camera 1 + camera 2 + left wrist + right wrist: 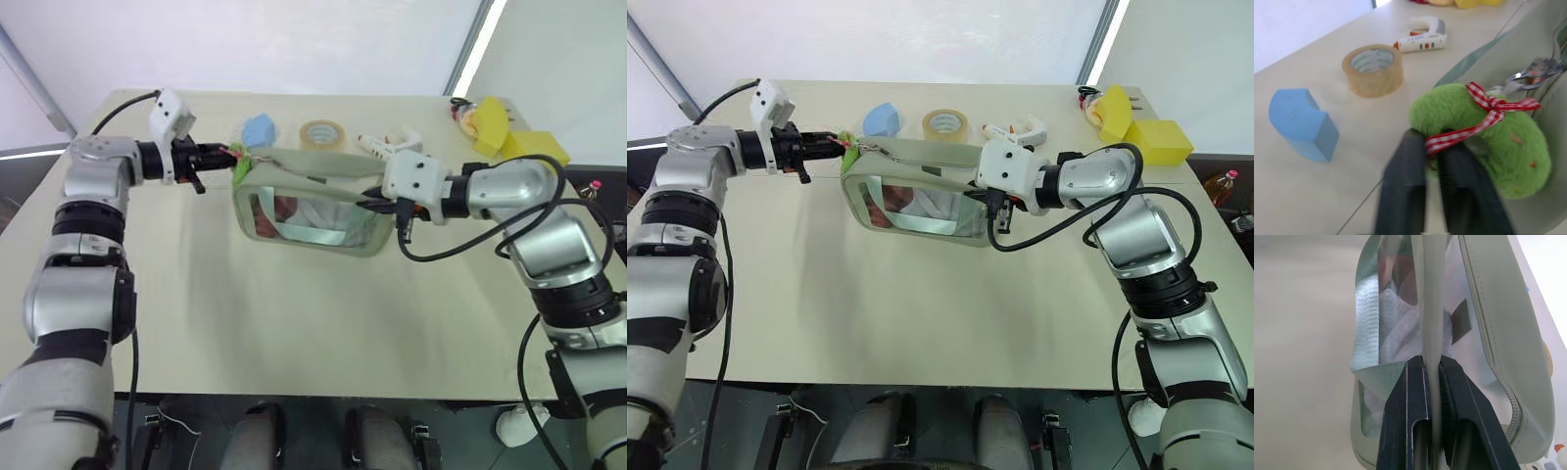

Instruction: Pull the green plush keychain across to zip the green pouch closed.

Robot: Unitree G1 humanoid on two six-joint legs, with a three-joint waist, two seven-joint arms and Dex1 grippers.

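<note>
The green pouch [309,208] stands on its side at the middle of the table, its clear window facing me with red and white contents inside. The green plush keychain [1484,134], a fuzzy lime oblong tied with a red-checked ribbon, hangs at the pouch's left top corner on a metal clasp. My left gripper [1432,144] is shut on the keychain's near side. My right gripper [1431,364] is shut on the pale strap [1430,308] at the pouch's right end, with the zipper track running beside it.
Behind the pouch lie a blue block [258,128], a roll of tape [321,134] and a white gun-shaped tool [392,144]. Yellow blocks [514,135] sit at the far right corner. The table's near half is bare.
</note>
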